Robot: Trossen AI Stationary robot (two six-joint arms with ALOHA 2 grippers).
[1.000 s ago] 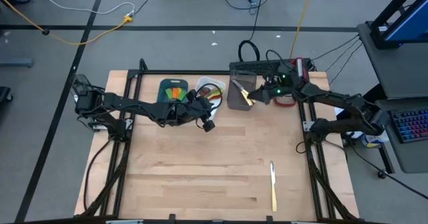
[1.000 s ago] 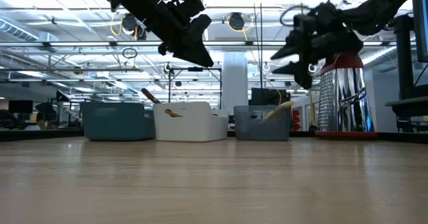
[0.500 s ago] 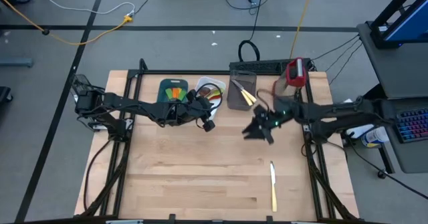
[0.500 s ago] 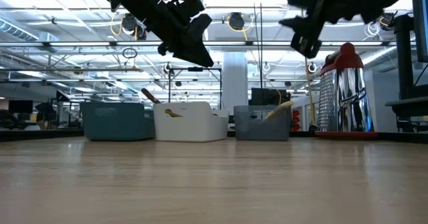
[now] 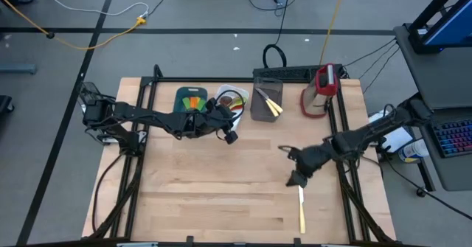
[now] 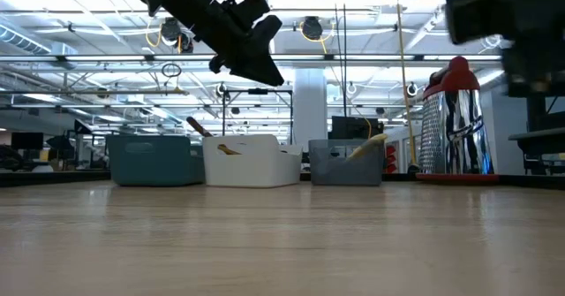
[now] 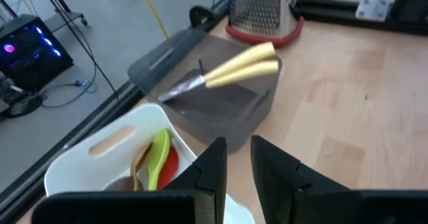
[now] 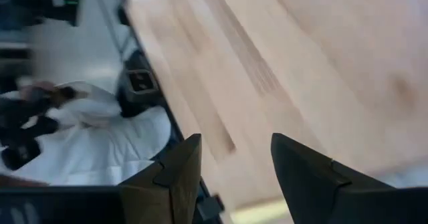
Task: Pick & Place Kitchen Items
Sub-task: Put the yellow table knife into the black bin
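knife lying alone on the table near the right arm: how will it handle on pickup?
The knife looks slim and rigid, so probably stiff and light. It lies flat on the bare wooden table, so the jaws may get little height to bite on; it might slide or pivot if nudged. Unlikely to roll.

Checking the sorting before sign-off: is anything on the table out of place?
One pale-handled knife lies alone on the bare table, far from the trays, while two like it sit in the grey tray. The right gripper hovers open just above it; the left gripper waits by the white tray.
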